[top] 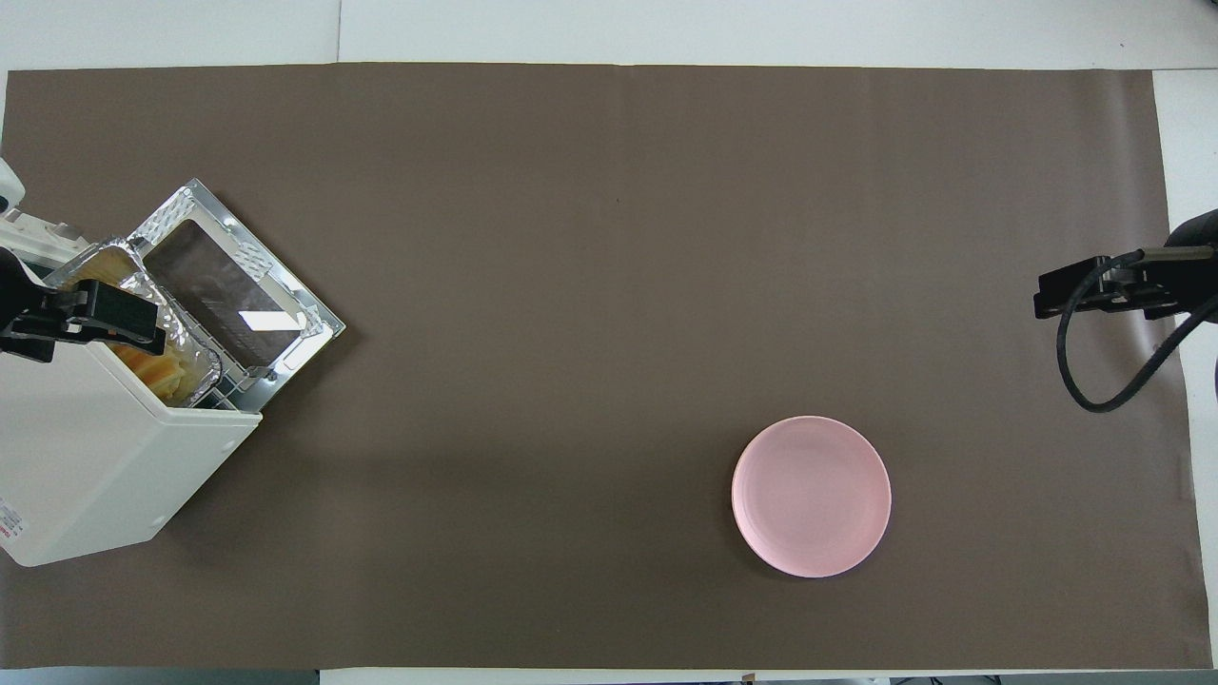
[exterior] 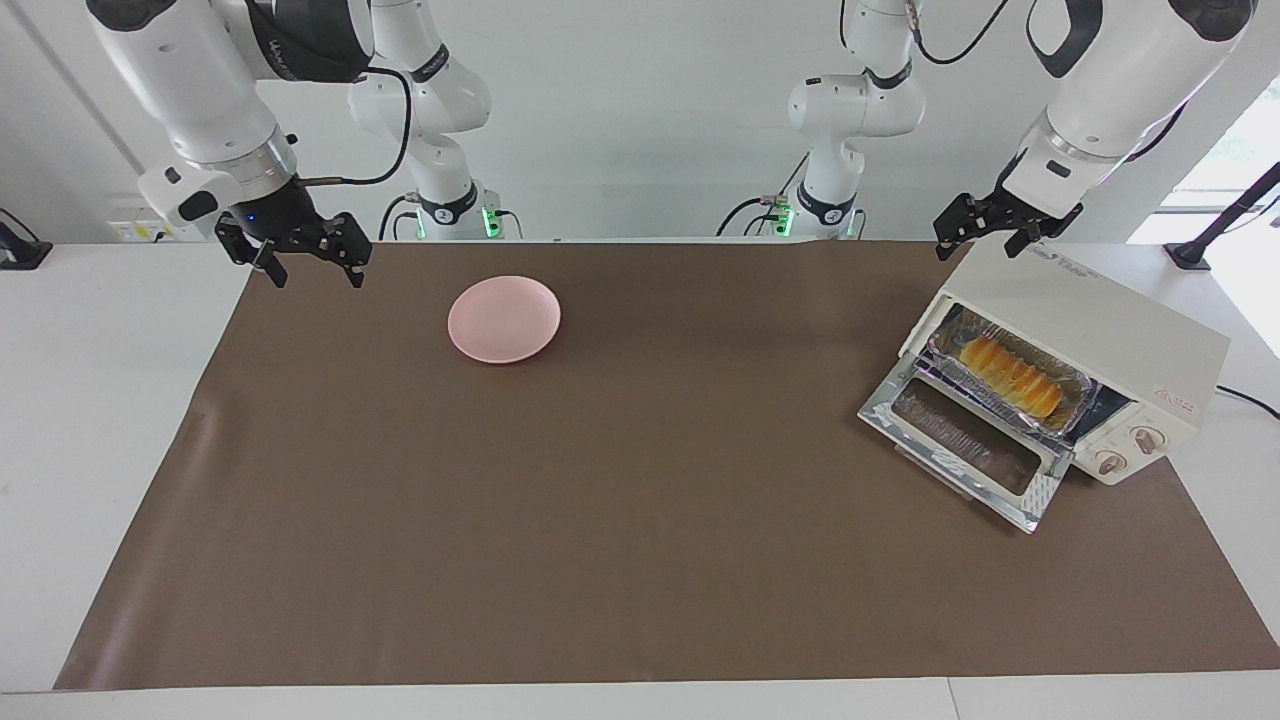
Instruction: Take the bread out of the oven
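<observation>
While both grippers hang open, the bread [exterior: 1012,376] lies at five o'clock beneath the left gripper [exterior: 990,243], its long axis running ten-to-four.

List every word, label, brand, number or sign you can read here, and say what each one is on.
Nothing can be read for certain.
Dark lettering on top of the oven, near the left gripper: too small to read.
Red mark on the oven's side panel beside the knobs: too blurred to read.
Red label at the oven's lower corner in the overhead view: unreadable.
Lettering on the right arm's dark upper link: too blurred.
The pink plate has none.
</observation>
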Controlling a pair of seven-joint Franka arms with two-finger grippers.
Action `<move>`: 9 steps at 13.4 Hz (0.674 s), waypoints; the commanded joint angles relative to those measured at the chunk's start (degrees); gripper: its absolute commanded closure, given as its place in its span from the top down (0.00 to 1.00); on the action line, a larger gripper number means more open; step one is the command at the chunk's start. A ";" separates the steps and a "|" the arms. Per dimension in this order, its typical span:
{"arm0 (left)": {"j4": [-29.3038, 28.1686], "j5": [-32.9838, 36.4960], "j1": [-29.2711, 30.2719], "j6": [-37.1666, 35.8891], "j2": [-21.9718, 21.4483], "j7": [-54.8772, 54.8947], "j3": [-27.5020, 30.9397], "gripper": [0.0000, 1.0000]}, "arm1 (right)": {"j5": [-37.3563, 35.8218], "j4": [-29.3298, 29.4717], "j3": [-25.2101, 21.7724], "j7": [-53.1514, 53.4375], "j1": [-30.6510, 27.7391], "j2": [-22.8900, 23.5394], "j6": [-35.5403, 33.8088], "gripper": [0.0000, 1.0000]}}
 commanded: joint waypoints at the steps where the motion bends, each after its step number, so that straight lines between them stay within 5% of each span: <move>1: -0.41 -0.01 0.59 0.51 -0.98 0.79 -0.07 1.00 | 0.92 -0.37 0.15 0.54 -0.34 -0.65 -0.88 1.00; 9: -0.50 0.60 -0.03 1.38 -1.07 -0.35 -0.07 1.00 | 0.92 -0.37 0.15 0.28 -0.43 -0.74 -0.88 1.00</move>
